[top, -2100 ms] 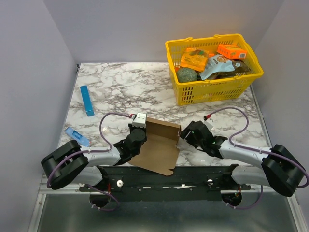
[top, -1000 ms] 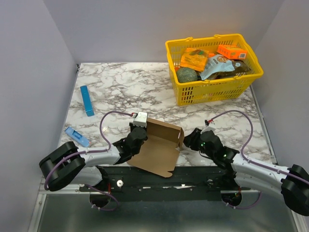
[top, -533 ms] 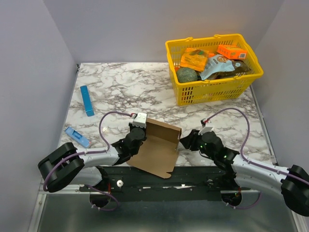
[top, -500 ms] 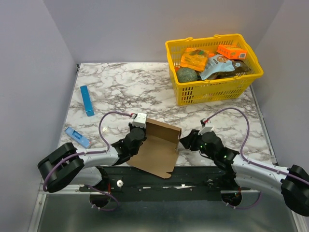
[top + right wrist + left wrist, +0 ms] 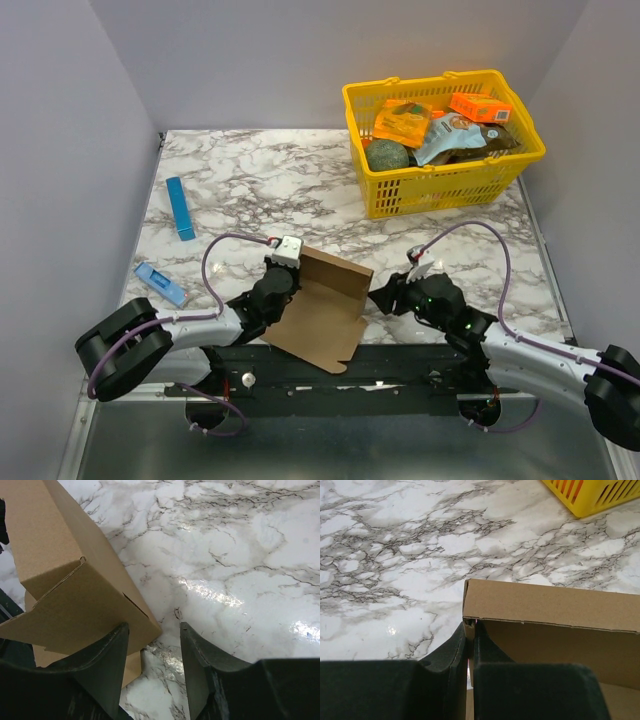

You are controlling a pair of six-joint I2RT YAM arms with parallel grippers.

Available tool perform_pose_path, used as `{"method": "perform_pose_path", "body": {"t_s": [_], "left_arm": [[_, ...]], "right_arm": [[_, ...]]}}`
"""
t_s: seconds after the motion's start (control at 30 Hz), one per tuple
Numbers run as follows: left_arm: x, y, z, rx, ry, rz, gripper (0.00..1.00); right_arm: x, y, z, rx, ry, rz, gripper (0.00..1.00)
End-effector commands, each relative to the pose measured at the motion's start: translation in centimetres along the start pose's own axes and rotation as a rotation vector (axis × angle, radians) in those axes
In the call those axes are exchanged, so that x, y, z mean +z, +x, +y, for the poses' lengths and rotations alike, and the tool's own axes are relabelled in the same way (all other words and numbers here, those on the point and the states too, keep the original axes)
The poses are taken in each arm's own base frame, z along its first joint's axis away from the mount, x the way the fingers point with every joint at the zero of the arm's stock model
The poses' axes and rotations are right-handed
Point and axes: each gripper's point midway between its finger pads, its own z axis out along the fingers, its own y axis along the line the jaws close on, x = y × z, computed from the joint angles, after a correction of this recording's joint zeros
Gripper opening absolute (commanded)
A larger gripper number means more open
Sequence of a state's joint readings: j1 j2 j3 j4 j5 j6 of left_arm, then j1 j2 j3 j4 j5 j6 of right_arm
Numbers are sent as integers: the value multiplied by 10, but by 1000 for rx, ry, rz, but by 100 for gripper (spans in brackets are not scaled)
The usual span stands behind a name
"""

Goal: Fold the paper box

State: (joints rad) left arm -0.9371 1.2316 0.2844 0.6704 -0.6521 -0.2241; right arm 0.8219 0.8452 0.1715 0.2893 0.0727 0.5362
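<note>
your left pincer [image 5: 282, 288] is closed on the paper box [image 5: 325, 312], pinching the thin cardboard at the box's left end; in the left wrist view its two dark fingers [image 5: 451, 650] sit pressed together with the wall's edge between them, right under the corner of the upright panel [image 5: 550, 605]. the box lies at the near edge of the marble desk [image 5: 260, 180], between your two arms, part folded: one long wall stands up on the far side while the wide flat panel hangs toward the arm bases. your right pincer [image 5: 380, 297] is open and holds nothing; in the right wrist view its jaws stand apart over bare marble [image 5: 152, 626], with the box's right end [image 5: 65, 580] just beside the left finger. the yellow basket [image 5: 445, 185] sits at the far right, well apart from the box, and a blue strip [image 5: 180, 208] lies at the far left.
</note>
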Motion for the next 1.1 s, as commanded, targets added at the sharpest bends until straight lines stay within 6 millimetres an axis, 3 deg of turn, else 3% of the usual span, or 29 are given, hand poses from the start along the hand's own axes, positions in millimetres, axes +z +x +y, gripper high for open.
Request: {"method": "perform_pose_path", "body": {"t_s": [0.0,0.47,1.07], "left_arm": [[-6,10,-20,13,124,26,0],[-8,10,-22,21,142,22,0],[-6,12,-22,31,140,29,0]], "right_arm": [[-4,-18,33,-76,-164,-55,56],[-8,-21,57,-160,-291,-30,61],[-14,-22,81,-145,-410,-11,70]]}}
